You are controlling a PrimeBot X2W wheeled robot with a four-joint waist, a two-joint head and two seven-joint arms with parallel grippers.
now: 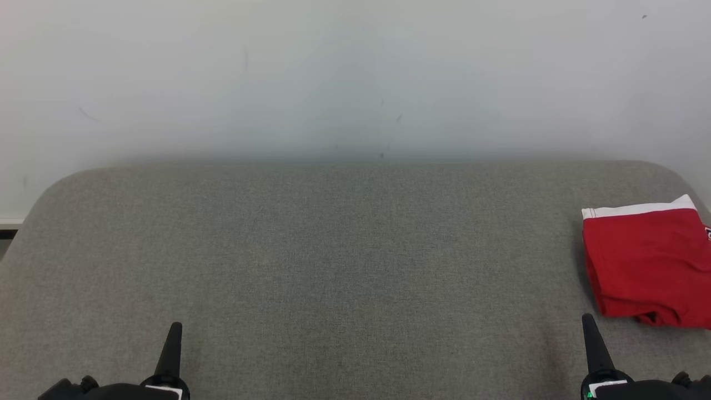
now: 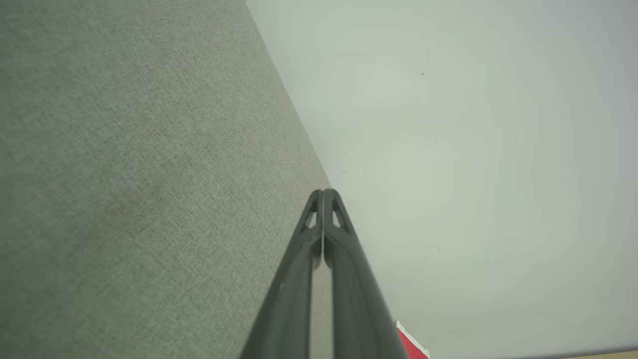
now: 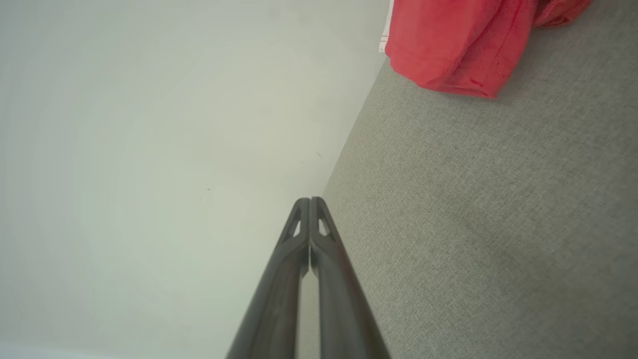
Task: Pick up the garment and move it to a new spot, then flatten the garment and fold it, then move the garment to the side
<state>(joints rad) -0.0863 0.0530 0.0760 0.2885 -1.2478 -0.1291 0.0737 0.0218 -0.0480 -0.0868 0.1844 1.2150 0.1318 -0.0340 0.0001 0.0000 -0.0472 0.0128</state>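
Because the red garment lies at the right edge of the head view, its right side is cut off by the frame. A small dark mark on that cut edge cannot be made out. The garment rests folded on the grey fabric table, near the far right corner, with a white band along its far edge.

The left tool and the right tool sit low at the near edge. In the head view each appears as a single dark spike, so finger spacing is hard to read. Each wrist view shows its own tool's two fingers pressed together at the tips, holding nothing.

The right wrist view shows the garment's near edge as rounded, stacked layers with hem stitching. The left wrist view shows a small red corner with a white strip beside the fingers. The pale wall stands behind the table.
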